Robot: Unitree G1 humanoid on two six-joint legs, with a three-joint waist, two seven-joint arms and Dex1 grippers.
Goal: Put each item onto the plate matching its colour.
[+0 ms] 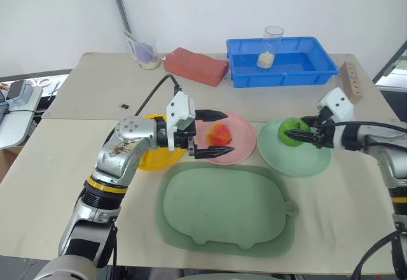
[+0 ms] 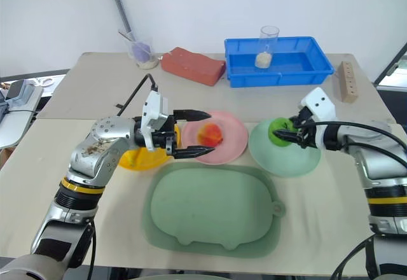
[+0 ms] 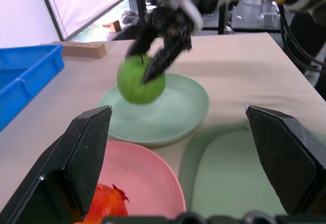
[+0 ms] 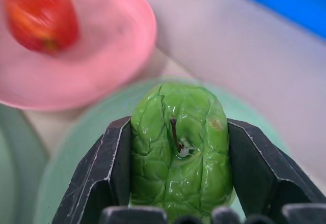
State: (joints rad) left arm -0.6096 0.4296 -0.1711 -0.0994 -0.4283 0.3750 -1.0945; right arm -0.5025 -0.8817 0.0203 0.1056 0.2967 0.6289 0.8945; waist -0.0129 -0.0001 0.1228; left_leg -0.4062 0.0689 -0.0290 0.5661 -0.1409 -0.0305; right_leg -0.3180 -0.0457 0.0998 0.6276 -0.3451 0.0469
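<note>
Silver arms — yellow-black bands, black-fingered tools, white housings.

I count three plates (image 1: 294,156), one green apple, one red pomegranate, one big green tray (image 1: 222,213), one blue bin (image 1: 280,63), one red block (image 1: 197,65) and two glass cups (image 1: 272,46).

— Any way in over the pink plate (image 1: 241,141)?
— The left hand (image 1: 219,133) hangs wide-fingered across it, blocking the near side. The large green tray (image 1: 222,210) lies flat and bare.
— And behind?
— Red block (image 1: 196,65) and blue bin (image 1: 280,61) stand at the desk (image 1: 95,89) back.
</note>
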